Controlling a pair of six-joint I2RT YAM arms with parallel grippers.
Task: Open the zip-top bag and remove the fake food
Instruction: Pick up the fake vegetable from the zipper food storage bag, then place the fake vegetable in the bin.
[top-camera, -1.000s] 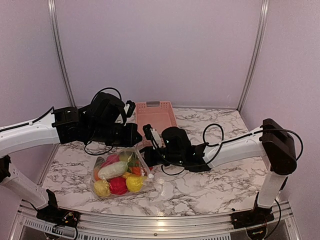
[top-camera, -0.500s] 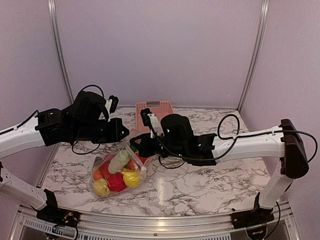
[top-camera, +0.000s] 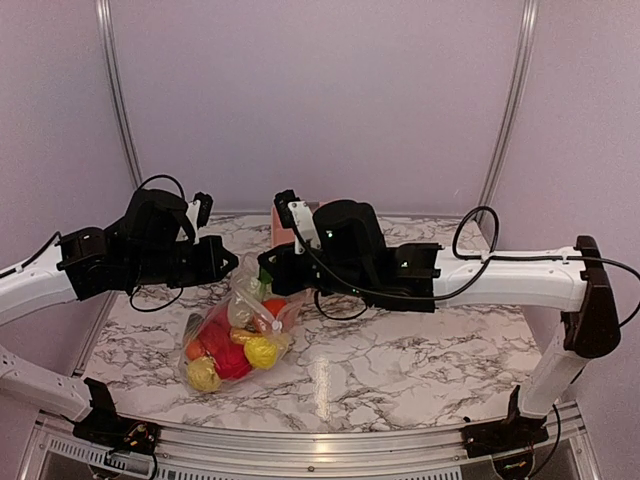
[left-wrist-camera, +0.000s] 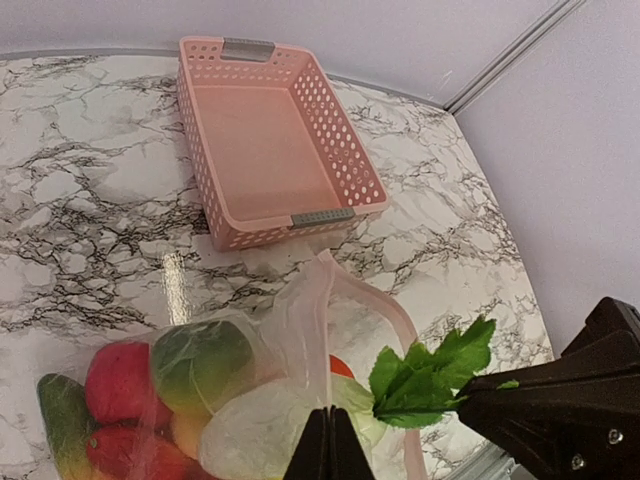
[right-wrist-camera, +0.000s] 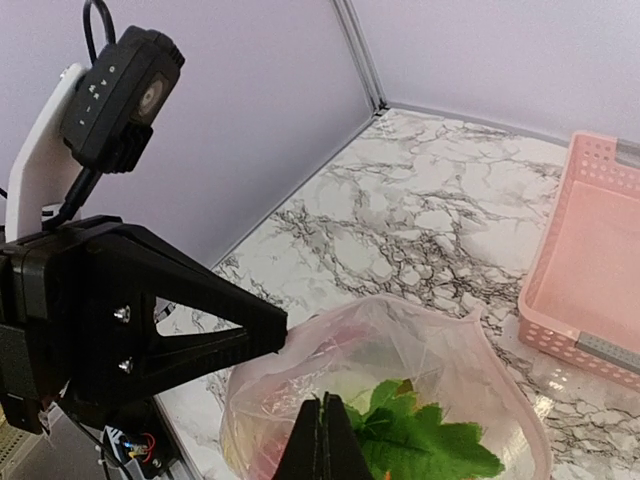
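Observation:
The zip-top bag (top-camera: 245, 300) hangs between my two grippers, its bottom resting on the marble table. My left gripper (top-camera: 233, 266) is shut on one lip of its mouth, and my right gripper (top-camera: 262, 275) is shut on the green leaves of the white radish. In the left wrist view my jaws (left-wrist-camera: 330, 420) pinch the clear plastic, and the zip strip (left-wrist-camera: 400, 320) loops open toward the right gripper (left-wrist-camera: 470, 395). The fake food (top-camera: 230, 350) fills the bag: red, yellow and orange pieces, a green one (left-wrist-camera: 205, 360), and a white radish (left-wrist-camera: 260, 435) with green leaves (right-wrist-camera: 420, 440).
A pink slotted basket (left-wrist-camera: 270, 140) stands empty on the table behind the bag; in the top view the right arm covers most of the basket (top-camera: 283, 222). Purple walls with metal posts close in the back and sides.
The right gripper has risen, and the left gripper has shifted left, pulling the bag's top along. The bag is still held up by its mouth, and the white radish has been pulled up toward the mouth.

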